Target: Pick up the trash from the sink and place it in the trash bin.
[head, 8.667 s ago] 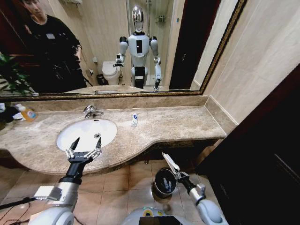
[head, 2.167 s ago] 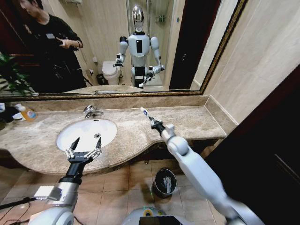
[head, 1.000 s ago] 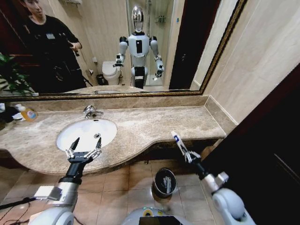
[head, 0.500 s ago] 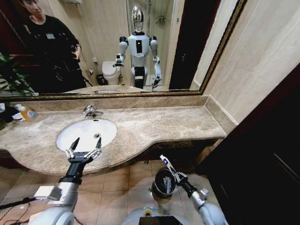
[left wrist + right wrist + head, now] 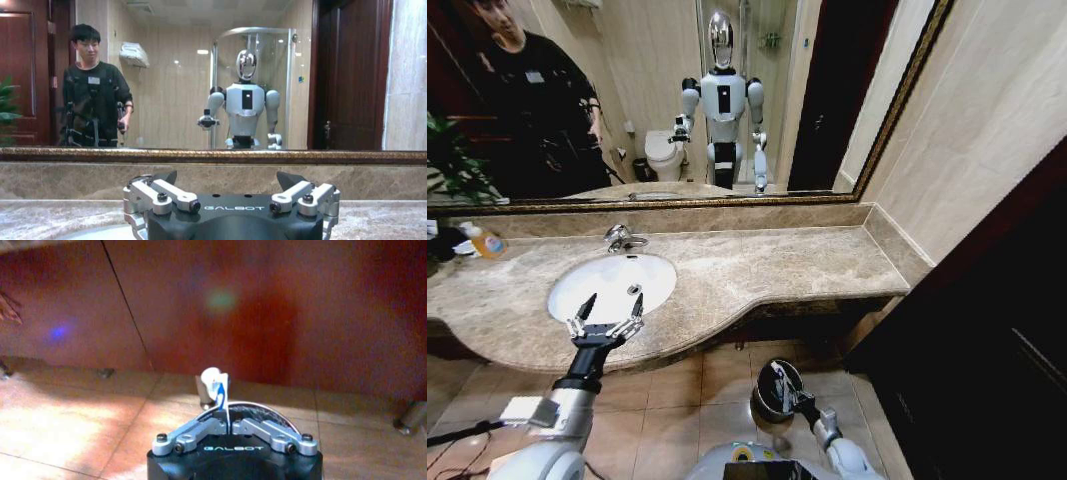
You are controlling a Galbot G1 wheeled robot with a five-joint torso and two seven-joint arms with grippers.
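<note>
Down at six o'clock over the trash bin [image 5: 777, 390], right claw [image 5: 228, 426] lowered from worktop height, clamped on white tube [image 5: 215, 386], ready for dropping; left claw [image 5: 604, 322] spread above sink [image 5: 613, 283].

claw [image 5: 227, 426]: black housing, white GALBOT mark | silver screwed fingers (pale arms)

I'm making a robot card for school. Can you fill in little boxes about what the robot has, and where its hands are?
right gripper: shut on a small white tube with blue print, low over the floor
bin: small round black trash bin with shiny metal rim, right under that tube
left gripper: fingers open, holding nothing, at the front edge of the white oval sink
in the sink: nothing
</note>
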